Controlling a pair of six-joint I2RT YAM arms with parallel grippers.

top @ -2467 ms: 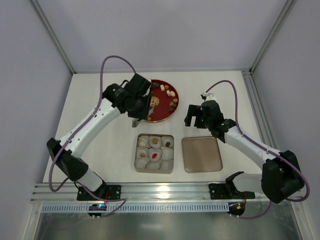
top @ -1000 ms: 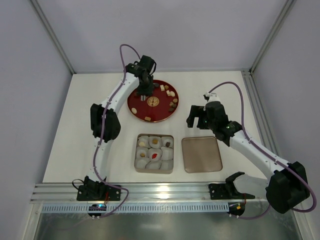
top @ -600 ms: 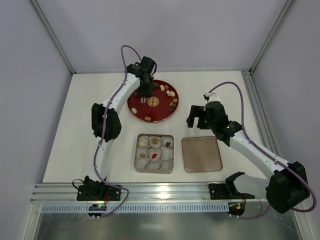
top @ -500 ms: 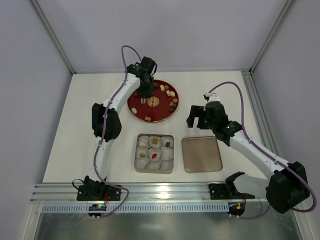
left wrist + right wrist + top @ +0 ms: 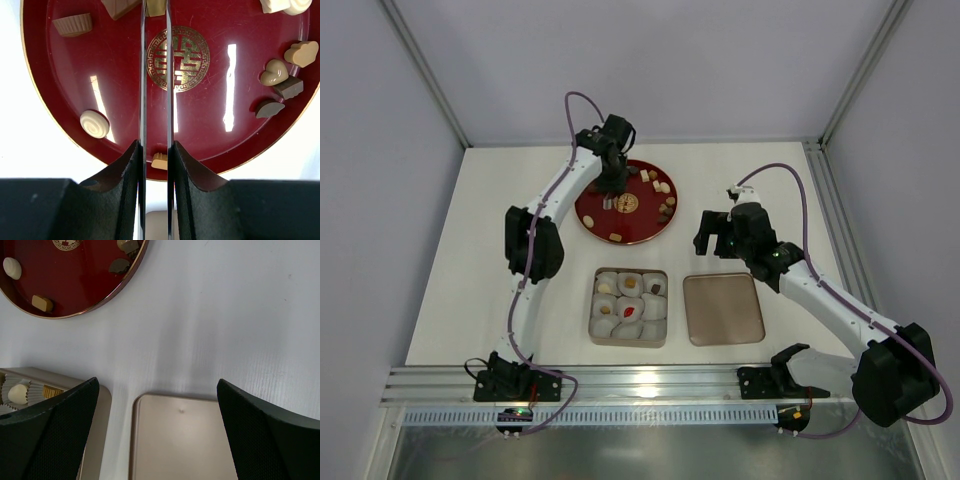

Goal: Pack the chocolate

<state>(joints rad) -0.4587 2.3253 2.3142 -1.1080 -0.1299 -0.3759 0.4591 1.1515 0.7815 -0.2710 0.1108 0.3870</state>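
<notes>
The red plate at the table's back holds several loose chocolate pieces. My left gripper is down over the plate's left half. In the left wrist view its thin blades stand close together around a tan chocolate piece at the top edge, and their tips are cut off. Another tan piece lies on the plate under the blades. The tray of pale cups holds a red piece and a few brown and tan ones. My right gripper is wide open and empty.
A flat tan lid lies to the right of the tray, and also shows in the right wrist view. Grey walls close in the table on three sides. A metal rail runs along the near edge.
The left arm swung from the plate's left edge in over its left half, then stayed almost still. The right arm has stayed still since one second ago.
</notes>
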